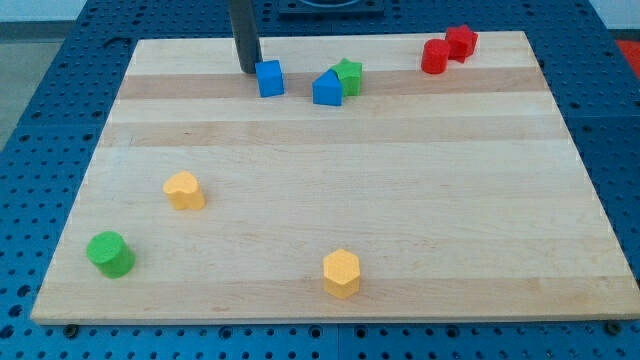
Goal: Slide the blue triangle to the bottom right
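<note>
You have eight blocks on the board (330, 180): two blue, two red, two yellow, two green. Near the top edge, my tip (248, 70) sits just left of the blue cube (270, 78); there are no fingers, only the rod. The blue triangle (326, 89) lies right of that cube, touching the green star (349, 74).
</note>
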`<act>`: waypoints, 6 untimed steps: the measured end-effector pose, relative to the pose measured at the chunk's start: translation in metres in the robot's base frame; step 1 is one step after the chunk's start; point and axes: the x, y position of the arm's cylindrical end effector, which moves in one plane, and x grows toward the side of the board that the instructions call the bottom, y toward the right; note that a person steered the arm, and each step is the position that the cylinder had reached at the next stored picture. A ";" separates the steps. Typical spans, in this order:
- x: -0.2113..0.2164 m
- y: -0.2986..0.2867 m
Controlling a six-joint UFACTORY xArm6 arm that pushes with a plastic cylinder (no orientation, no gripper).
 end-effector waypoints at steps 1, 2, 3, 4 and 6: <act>0.000 0.000; 0.002 0.012; 0.003 0.039; 0.003 0.061; 0.032 0.093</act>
